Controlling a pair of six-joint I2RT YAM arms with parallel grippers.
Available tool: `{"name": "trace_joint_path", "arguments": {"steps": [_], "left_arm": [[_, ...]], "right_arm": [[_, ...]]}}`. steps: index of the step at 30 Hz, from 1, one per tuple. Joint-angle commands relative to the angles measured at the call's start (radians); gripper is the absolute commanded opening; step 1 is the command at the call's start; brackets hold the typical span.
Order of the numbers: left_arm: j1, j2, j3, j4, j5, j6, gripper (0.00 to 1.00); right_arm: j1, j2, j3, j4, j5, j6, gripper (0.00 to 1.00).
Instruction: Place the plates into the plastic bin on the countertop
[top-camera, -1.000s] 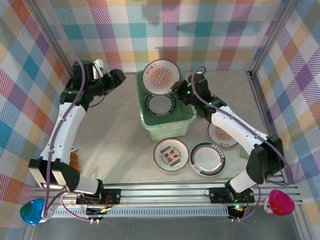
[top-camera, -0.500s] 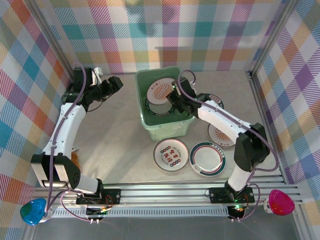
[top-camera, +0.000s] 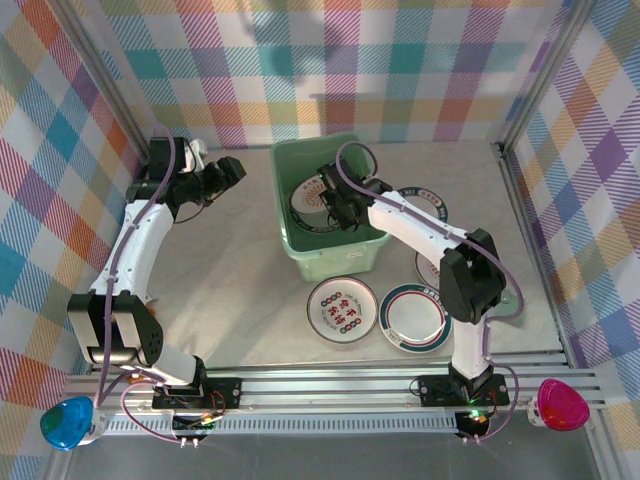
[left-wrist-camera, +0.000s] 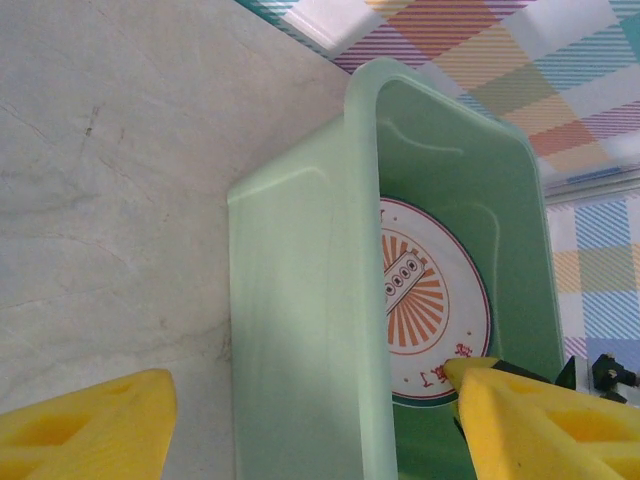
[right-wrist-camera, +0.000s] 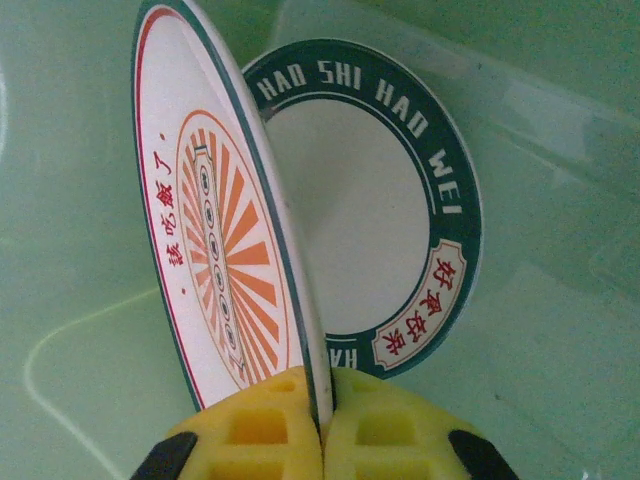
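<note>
Nearest my bases, two round plates lay flat on the beige, faintly marbled surface (top-camera: 230, 290), just beside each other. A red-patterned plate (top-camera: 342, 310) was on the left and a green-ringed plate (top-camera: 416, 317) on the right. A little farther on, an orange-centred plate (top-camera: 430, 270) lay partly hidden under my right arm.

Beyond them stood the plastic bin (top-camera: 330, 262), a mint-green tub with smooth, glossy walls, rounded corners and a flared rim. On its floor lay a green-rimmed plate (right-wrist-camera: 350, 200), plain white in the middle, with a dark green band bearing white letters. My right pincer (right-wrist-camera: 322, 400) was down inside the bin, its yellow waffled pads clenched on the thin edge of the sunburst plate (right-wrist-camera: 215, 260). This was a white plate with orange rays at the centre and fine red and green lines at the rim. It stood steeply tilted over the green-rimmed one; whether the two touched, I could not tell.

Just past the bin's right side, a dark-rimmed plate (top-camera: 435, 203) lay on the surface, partly covered by my arm. Left of the bin and apart from it, my left pincer (top-camera: 238, 168) hung released, its yellow fingers (left-wrist-camera: 90, 430) spread wide and gripping nothing. Farthest back rose the plaid walls (top-camera: 400, 70).
</note>
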Motion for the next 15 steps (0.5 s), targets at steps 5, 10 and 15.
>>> {"name": "trace_joint_path", "arguments": {"steps": [5,10,15], "left_arm": [[0.015,-0.001,-0.023,-0.014,0.022,0.028,0.74],[0.018,-0.003,-0.028,-0.021,0.015,0.033,0.74],[0.020,-0.003,-0.030,-0.038,0.018,0.034,0.74]], "right_arm": [[0.010,0.058,0.079,-0.078,0.032,0.120,0.00],[0.022,0.101,0.124,-0.112,0.047,0.163,0.00],[0.026,0.141,0.131,-0.117,-0.023,0.247,0.00]]}}
